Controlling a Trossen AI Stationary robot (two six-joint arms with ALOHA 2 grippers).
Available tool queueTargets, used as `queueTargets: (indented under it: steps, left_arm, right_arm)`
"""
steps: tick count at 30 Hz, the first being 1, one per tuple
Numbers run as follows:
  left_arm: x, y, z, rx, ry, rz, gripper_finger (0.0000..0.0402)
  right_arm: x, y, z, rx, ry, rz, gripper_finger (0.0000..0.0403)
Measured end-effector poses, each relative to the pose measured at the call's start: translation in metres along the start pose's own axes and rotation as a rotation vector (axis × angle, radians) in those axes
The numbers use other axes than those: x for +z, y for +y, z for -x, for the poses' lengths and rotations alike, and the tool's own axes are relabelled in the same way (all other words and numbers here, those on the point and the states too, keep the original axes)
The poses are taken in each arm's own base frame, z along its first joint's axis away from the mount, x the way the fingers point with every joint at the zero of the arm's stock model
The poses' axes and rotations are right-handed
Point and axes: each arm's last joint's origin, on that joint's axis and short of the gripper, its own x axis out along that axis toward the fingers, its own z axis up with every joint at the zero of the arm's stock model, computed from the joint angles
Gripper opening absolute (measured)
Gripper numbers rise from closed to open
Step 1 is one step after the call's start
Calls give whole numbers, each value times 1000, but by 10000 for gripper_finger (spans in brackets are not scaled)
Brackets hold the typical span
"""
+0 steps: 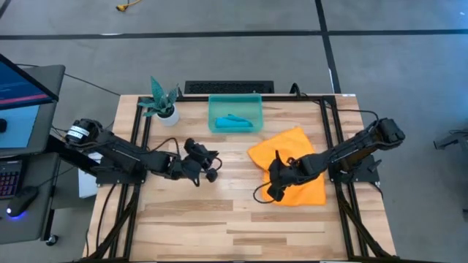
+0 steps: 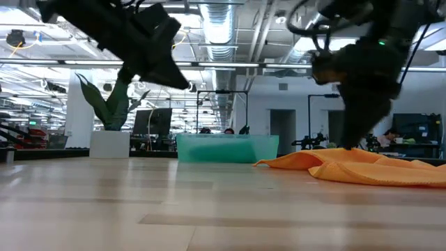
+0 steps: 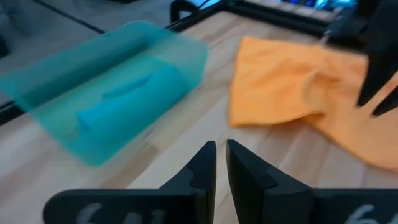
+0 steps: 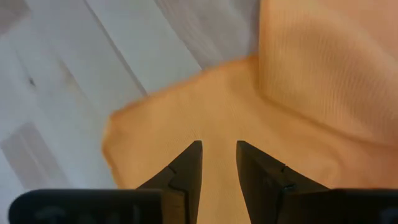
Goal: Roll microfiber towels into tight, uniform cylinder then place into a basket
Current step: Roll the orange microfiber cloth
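The orange-yellow towel [image 1: 292, 157] lies rumpled on the wooden table right of centre, with one part folded over itself [image 4: 311, 62]. The teal-blue towel [image 1: 234, 122] lies rolled inside the teal basket [image 1: 235, 98] at the table's far middle. My right gripper [image 1: 272, 188] points down over the orange towel's near left part, open, with nothing between its fingers [image 4: 219, 146]. Whether its tips touch the cloth cannot be told. My left gripper [image 1: 213, 168] hangs above bare table left of the orange towel, shut and holding nothing [image 3: 221, 146].
A white pot with a teal plant [image 1: 162, 102] stands at the far left corner, beside the basket. A black keyboard [image 1: 228, 88] lies beyond the far edge. A monitor [image 1: 22, 80] stands off the table's left. Bare wood spreads across the near half [image 1: 234, 226].
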Motion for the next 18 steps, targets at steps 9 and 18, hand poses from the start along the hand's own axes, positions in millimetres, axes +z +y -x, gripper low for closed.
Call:
queueTargets:
  steps: [9, 18]
  left_arm:
    - [4, 2, -5, -77, 32, 34, 29]
    - [1, 0, -5, -148, 89, 38, 29]
  right_arm:
    - [0, -6, -6, 3, -10, -48, 120]
    - [30, -21, -9, 39, -110, -75, 120]
